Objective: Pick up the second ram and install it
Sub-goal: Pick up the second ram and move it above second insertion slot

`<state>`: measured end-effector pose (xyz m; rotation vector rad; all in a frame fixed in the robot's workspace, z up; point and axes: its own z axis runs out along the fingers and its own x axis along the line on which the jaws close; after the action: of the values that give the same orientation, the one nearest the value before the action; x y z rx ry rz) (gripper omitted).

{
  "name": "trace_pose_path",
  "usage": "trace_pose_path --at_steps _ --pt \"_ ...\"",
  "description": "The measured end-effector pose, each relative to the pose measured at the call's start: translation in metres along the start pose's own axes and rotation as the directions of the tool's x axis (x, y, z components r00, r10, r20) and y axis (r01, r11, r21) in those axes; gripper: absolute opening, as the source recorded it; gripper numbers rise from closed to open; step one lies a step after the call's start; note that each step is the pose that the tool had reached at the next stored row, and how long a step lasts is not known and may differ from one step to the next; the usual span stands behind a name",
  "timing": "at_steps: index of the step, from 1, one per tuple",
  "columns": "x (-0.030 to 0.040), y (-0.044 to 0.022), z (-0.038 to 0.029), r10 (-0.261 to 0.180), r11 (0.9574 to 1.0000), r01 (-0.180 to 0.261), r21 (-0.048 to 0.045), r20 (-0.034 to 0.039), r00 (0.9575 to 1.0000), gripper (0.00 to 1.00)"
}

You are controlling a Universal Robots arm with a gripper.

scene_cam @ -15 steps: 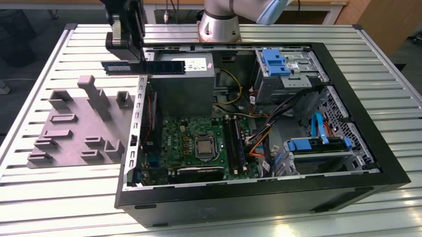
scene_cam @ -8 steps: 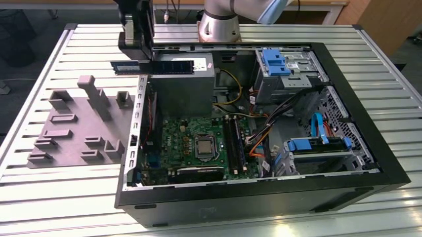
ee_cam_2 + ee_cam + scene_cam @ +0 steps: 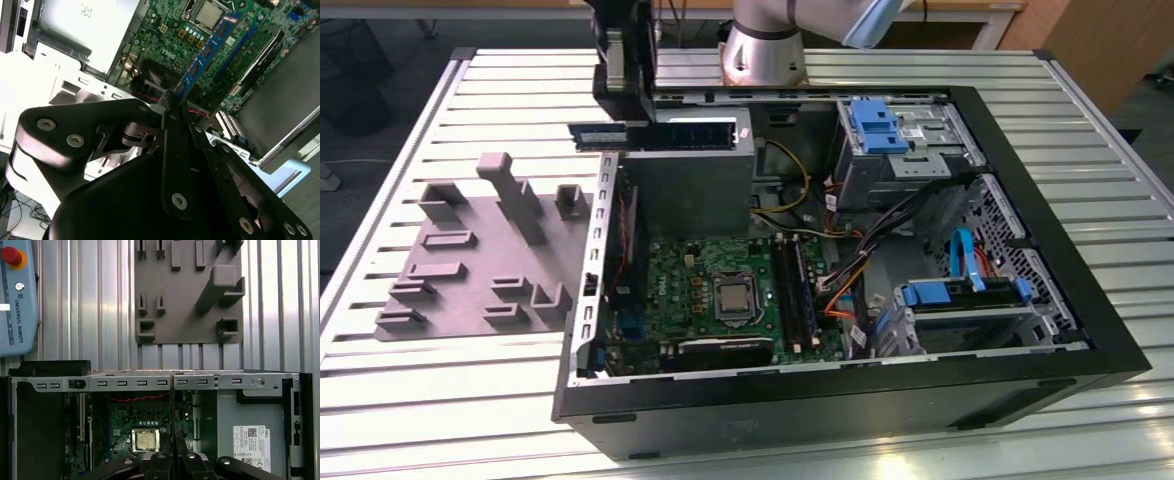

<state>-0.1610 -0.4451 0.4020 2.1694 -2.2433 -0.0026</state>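
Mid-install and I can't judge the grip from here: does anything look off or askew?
No, the grip looks fine. The gripper holds the second ram near its middle, so the stick juts out on both sides. Nothing stands out.

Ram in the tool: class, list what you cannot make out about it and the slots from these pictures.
1. Second wrist view: the held part of the ram is hidden inside the tool.
2. First wrist view: the ram shows edge-on as a thin line, so its chips and label are hidden.
3. Exterior view: the slots are too small to tell whether one is already filled.
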Motion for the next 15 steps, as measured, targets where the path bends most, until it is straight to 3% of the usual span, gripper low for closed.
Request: trace_pose_path --at_steps 15 --pt "-0.0012 -0.0360 -0.0006 0.000 1.0000 0.000 0.0000 -0.0001 1.0000 0.14"
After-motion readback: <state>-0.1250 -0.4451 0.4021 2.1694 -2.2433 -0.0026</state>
